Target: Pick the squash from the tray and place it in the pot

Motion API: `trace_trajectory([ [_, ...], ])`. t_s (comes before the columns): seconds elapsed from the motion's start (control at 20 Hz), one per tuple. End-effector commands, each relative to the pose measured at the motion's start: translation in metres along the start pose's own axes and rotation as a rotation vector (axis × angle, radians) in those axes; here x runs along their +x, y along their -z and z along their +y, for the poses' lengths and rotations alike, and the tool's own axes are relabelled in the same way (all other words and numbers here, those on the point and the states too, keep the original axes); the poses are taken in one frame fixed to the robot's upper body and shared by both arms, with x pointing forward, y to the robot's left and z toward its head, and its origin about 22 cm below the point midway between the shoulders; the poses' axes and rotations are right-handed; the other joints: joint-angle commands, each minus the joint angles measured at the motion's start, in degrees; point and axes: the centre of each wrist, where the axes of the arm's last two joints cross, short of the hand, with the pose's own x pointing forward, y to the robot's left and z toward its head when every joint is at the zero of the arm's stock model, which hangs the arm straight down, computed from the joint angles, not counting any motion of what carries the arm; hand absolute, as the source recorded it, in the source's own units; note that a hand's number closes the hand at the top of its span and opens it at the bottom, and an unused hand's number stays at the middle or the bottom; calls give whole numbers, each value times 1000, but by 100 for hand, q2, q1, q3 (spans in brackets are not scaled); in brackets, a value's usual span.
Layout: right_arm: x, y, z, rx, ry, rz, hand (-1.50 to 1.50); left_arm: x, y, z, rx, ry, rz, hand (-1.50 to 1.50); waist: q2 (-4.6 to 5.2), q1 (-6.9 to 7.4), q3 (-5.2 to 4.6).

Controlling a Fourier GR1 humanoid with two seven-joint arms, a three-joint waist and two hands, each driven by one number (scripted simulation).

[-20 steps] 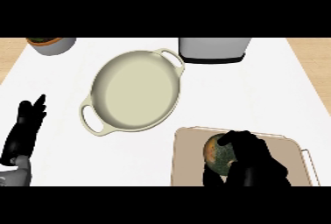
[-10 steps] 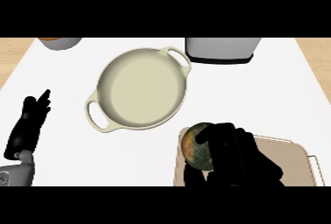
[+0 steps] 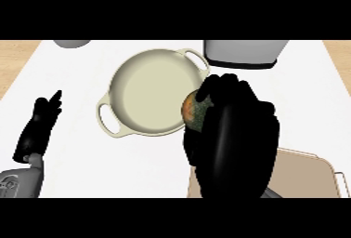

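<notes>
My right hand (image 3: pixel 233 125) is curled round the squash (image 3: pixel 193 110), a green and orange lump of which only the left side shows. Hand and squash hang over the right rim of the cream pot (image 3: pixel 147 93), which has two loop handles and nothing visible inside. The tan tray (image 3: pixel 305 167) lies at the lower right, mostly hidden behind my right hand and forearm. My left hand (image 3: pixel 40 128) rests open at the left edge, fingers pointing up, well apart from the pot.
A grey and black appliance (image 3: pixel 243 53) stands at the back right, close behind the pot's far handle. A grey container (image 3: pixel 72 43) shows partly at the back left. The white counter (image 3: pixel 75 83) meets wood along both side edges.
My right hand has lifted the squash off the tray and carried it up and left to the pot's right rim. The left hand has stayed put.
</notes>
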Motion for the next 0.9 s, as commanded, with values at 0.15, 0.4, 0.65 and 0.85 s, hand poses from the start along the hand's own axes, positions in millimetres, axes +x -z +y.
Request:
trace_trajectory([
  [0.15, 31, 56, 21, 143, -38, 250, 150, 6, 3, 2, -4, 11, -23, 0, 29, 163, 5],
  [0.4, 41, 78, 47, 304, -45, 265, 150, 9, 3, -13, -27, 2, -21, 0, 39, 183, 12],
  [0.65, 24, 91, 77, 380, 86, 405, -150, 9, 7, -5, -34, 14, -23, 0, 80, 216, 19],
  [0.85, 31, 90, 86, 353, 208, 385, -150, 14, 8, -9, -38, 2, -17, 0, 70, 244, 21],
])
